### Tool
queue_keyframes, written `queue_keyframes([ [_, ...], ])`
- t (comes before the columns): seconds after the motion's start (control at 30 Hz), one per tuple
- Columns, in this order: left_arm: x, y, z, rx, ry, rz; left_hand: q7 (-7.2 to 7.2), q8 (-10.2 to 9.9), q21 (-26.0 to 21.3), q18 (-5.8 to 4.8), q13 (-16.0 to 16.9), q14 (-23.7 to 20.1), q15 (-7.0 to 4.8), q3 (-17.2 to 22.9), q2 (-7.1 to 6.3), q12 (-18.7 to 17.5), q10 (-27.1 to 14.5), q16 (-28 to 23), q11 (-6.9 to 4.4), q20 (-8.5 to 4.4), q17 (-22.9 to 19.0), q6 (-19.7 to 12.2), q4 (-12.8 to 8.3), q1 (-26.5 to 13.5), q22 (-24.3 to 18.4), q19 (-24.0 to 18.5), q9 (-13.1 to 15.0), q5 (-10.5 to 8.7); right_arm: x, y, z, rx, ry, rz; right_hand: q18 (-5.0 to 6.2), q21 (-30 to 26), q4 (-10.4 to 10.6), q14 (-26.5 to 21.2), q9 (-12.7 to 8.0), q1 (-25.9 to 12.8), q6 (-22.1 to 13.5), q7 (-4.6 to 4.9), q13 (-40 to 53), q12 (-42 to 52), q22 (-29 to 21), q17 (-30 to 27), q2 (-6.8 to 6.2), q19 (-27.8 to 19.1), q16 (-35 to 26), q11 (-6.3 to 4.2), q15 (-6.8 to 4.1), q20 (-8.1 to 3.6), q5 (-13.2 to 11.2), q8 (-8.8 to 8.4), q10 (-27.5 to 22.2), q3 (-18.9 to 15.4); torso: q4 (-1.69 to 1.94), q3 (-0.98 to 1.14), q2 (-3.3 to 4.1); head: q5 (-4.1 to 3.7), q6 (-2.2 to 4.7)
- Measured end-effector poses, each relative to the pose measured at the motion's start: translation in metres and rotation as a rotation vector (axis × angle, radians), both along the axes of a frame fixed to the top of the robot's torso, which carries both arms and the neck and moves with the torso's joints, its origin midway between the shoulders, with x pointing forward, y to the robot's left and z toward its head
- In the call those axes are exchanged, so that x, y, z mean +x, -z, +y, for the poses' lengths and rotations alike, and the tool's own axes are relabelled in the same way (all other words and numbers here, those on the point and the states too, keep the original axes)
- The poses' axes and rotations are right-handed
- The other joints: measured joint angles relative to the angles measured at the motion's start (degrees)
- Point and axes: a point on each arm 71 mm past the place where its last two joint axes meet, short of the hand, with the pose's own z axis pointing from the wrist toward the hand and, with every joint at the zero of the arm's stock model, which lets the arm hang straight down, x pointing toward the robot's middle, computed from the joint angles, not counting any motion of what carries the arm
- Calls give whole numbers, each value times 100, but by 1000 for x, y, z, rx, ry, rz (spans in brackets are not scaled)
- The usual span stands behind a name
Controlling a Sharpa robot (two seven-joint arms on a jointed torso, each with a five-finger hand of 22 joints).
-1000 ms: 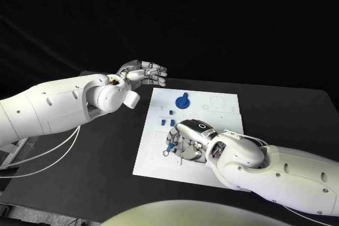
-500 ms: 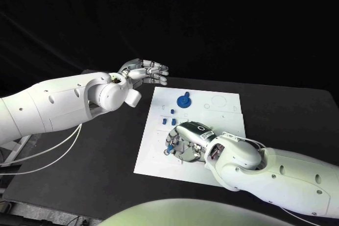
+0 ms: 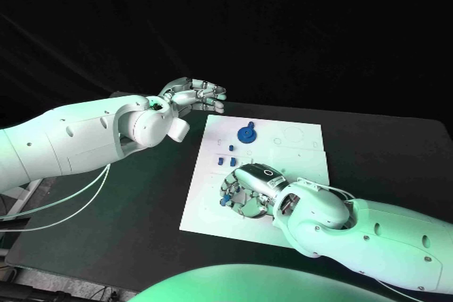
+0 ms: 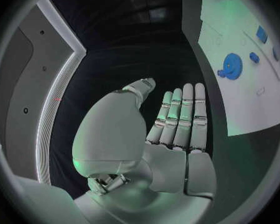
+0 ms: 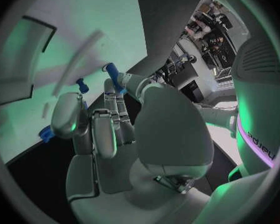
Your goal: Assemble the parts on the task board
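Off the board's far left corner, the left hand (image 3: 194, 95) is hovering above the black table (image 3: 113, 223) with its fingers spread and nothing in them, much as it was a second ago; it is taking no part in the work. Just to its right the white board (image 3: 213, 213) is lying flat, with a round blue disc (image 3: 245, 134) near its far edge and three small blue pegs (image 3: 222, 162) between that disc and the right hand (image 3: 247, 187). That hand is held over the near half of the board, and over the last second it has been creeping slightly toward the board's left edge. A small blue piece (image 3: 226, 200) is sitting at its fingertips (image 5: 115, 79); whether the fingers are clamped on it or only touching it, I cannot tell. The shift looks like fine positioning, so I judge the seating of this piece is under way, with the disc and pegs still waiting.
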Motion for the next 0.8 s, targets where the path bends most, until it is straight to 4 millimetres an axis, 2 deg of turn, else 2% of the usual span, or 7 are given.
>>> queue_keyframes([
  [0.63,0,0,0,1,0,2,0,0,0,0,0,0,0,0,0,0,-20,0,-20,0,-1,0,0,0,-5,0,-1,0,3,2,3,-6,3,-9,0,0,0,0,2,0,-20,19,-1,0,-1,-5,-1,-22,0,0,0,-21,-1,23,0,-1,-1,-1,1,14,-38],
  [0.8,0,0,0,2,-1,3,0,0,-22,0,0,0,0,-32,0,0,-20,0,-20,0,2,0,0,0,-12,0,-1,0,4,3,3,-10,4,-13,0,0,0,0,113,0,-29,26,1,1,-1,-5,-1,-22,0,0,0,-21,-1,21,0,-1,0,-1,-2,15,-47],
])
